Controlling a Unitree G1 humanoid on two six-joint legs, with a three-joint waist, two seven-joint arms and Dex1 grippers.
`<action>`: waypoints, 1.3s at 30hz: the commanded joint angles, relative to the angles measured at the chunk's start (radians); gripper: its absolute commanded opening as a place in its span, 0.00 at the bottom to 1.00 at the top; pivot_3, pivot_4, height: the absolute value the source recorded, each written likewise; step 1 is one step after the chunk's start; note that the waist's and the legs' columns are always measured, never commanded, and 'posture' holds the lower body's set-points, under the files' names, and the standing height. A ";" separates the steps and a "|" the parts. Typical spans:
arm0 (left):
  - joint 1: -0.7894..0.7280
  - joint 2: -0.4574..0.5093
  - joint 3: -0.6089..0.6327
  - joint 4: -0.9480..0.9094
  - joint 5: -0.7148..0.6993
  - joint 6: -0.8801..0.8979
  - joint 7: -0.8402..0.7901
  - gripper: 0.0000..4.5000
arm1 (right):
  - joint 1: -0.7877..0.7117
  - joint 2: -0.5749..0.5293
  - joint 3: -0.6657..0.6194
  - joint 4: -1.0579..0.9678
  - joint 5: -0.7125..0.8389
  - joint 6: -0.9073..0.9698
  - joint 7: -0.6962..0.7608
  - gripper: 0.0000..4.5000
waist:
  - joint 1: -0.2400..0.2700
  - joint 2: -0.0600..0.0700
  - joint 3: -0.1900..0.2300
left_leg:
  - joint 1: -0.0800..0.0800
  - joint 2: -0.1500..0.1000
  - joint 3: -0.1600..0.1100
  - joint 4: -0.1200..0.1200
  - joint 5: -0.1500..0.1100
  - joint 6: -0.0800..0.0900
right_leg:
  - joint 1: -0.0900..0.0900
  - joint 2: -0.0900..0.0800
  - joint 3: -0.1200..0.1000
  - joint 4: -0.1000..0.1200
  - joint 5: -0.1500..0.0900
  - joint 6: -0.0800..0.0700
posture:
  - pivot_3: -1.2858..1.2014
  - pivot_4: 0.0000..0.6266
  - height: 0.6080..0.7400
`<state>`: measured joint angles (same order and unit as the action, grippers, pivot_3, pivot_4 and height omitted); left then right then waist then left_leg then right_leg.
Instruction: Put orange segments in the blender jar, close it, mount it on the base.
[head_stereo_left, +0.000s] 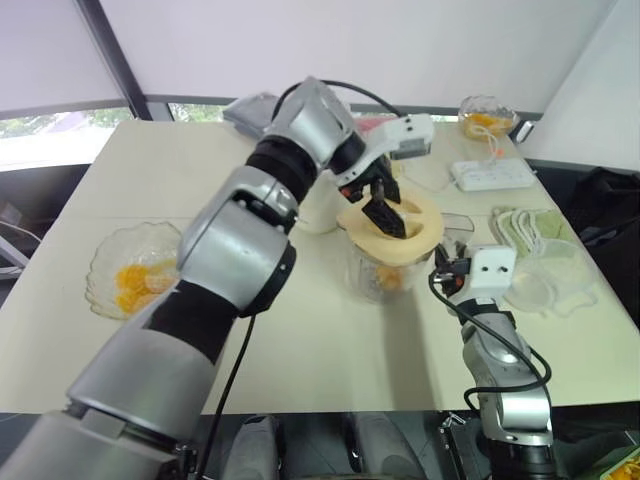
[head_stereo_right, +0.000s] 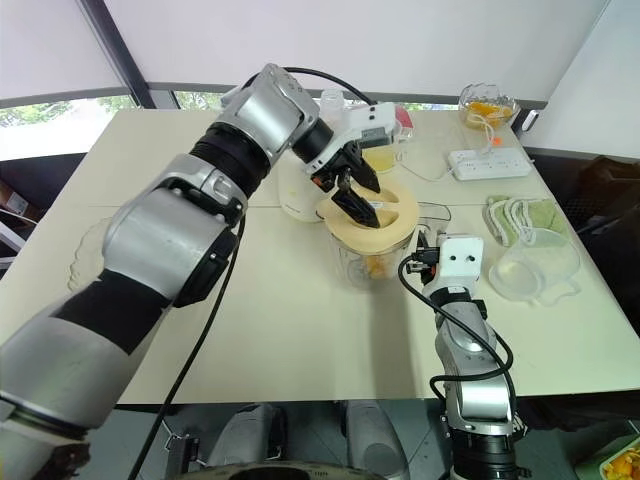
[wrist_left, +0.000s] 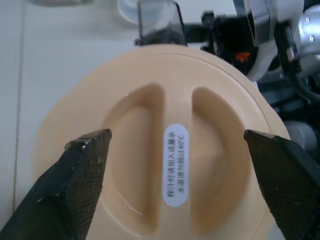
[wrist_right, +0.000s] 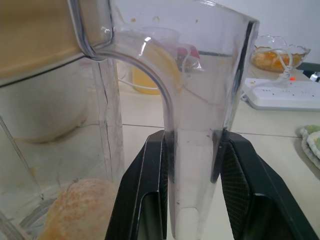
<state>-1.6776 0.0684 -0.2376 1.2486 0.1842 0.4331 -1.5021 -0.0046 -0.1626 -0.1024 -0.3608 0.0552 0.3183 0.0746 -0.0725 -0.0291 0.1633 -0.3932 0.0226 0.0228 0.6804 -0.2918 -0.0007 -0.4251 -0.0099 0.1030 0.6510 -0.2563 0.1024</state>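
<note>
One scalloped glass bowl (head_stereo_left: 112, 250) of orange segments (head_stereo_left: 135, 278) sits at the left edge of your head view. At centre, your left gripper (wrist_left: 176, 142) hangs over the round, smooth cream lid (wrist_left: 225, 165), its textured black fingers (wrist_left: 80, 185) spread wide either side of the lid's raised ridge, gripping nothing. The lid rests atop the clear plastic blender jar (head_stereo_left: 378, 275), which holds orange pieces (wrist_right: 75, 210). Just right, your right gripper (wrist_right: 194, 165) is clamped on the jar's transparent curved handle (wrist_right: 195, 125). A white power strip (head_stereo_left: 492, 175) lies upper right.
</note>
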 joint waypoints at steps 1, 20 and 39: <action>-0.065 0.068 0.090 -0.036 -0.070 0.027 0.054 0.99 | 0.001 -0.015 0.014 0.021 0.000 0.000 0.026 0.21 | 0.000 0.001 0.001 | 0.000 0.000 0.000 0.000 0.000 0.000 | 0.000 0.000 0.000 0.000 0.000 0.000 | 0.52 0.24 1.00; 0.456 0.226 0.355 -0.607 -0.277 0.070 0.640 0.99 | -0.064 -0.043 -0.069 0.064 0.039 -0.019 0.036 0.21 | 0.003 0.002 0.001 | 0.001 0.004 0.000 -0.001 0.000 0.000 | -0.001 0.000 0.000 0.005 0.001 0.002 | 0.52 0.24 1.00; 1.077 0.146 0.261 -1.090 -0.290 0.053 0.918 0.99 | -0.158 -0.044 -0.135 0.088 0.107 -0.040 0.023 0.21 | 0.027 0.003 0.001 | 0.000 0.003 0.002 0.000 0.001 -0.001 | -0.002 -0.004 0.000 0.007 0.001 0.002 | 0.52 0.24 1.00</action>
<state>-0.6140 0.2136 0.0369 0.1961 -0.0936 0.4925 -0.5880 -0.1232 -0.2036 -0.2070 -0.2238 0.1346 0.3007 0.1047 -0.0458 -0.0263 0.1648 -0.3926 0.0253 0.0248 0.6808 -0.2912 -0.0021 -0.4272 -0.0134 0.1035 0.6576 -0.2550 0.1045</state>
